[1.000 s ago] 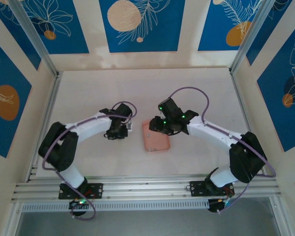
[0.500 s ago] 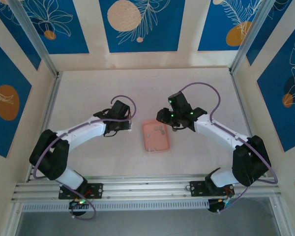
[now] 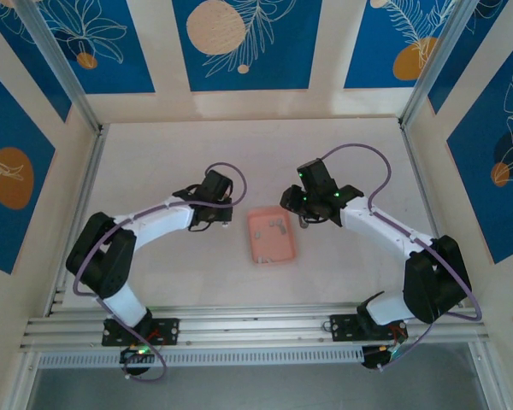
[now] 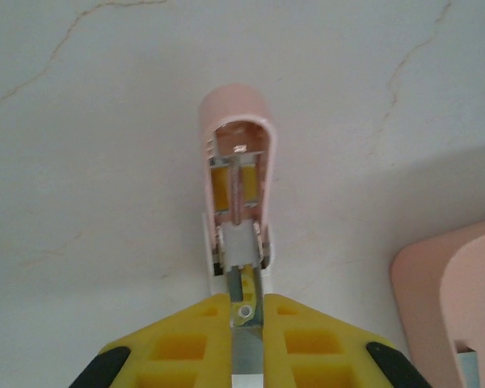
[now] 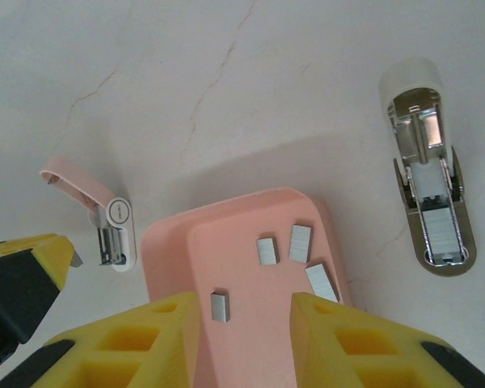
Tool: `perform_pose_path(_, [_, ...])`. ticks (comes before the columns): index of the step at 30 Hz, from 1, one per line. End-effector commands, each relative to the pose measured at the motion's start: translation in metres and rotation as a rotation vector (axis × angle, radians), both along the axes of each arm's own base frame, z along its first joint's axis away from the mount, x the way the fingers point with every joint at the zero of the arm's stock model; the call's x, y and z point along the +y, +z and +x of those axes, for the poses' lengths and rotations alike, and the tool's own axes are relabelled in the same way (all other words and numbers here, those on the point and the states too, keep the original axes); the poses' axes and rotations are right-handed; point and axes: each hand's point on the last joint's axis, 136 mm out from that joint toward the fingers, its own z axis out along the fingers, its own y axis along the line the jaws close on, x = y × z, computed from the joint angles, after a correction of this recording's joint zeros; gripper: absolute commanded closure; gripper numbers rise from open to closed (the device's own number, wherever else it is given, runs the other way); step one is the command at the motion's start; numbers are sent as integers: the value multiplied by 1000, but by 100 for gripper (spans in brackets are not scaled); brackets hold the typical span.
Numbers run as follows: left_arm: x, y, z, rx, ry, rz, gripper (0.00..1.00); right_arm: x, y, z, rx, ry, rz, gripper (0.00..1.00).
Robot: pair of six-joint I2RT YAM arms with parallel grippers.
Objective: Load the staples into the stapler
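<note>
Around pale veined table [image 3: 154, 162], walls with blue floral panels [image 3: 239, 43]

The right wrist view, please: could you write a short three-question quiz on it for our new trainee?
1. How many staple strips are visible in the pink tray?
2. True or false: the right gripper holds a strip.
3. The left gripper is shut on: A) a staple strip; B) the tray; C) nothing.
Key: 1) four; 2) false, its jaws stand open above the tray; 3) A.
</note>
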Motion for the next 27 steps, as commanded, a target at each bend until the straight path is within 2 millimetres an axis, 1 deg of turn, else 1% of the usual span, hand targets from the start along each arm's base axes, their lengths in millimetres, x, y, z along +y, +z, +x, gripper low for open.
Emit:
perform_pose_path(1, [-13, -2, 2, 15, -59, -11, 88, -8, 4, -1, 5, -36, -22, 64])
perform_pose_path(15, [-15, -11, 5, 38, -71, 18, 88, -9, 7, 0, 4, -35, -33, 64])
perform_pose_path(27, [-7, -15, 3, 49, -50, 56, 88, -7, 3, -1, 16, -30, -27, 64])
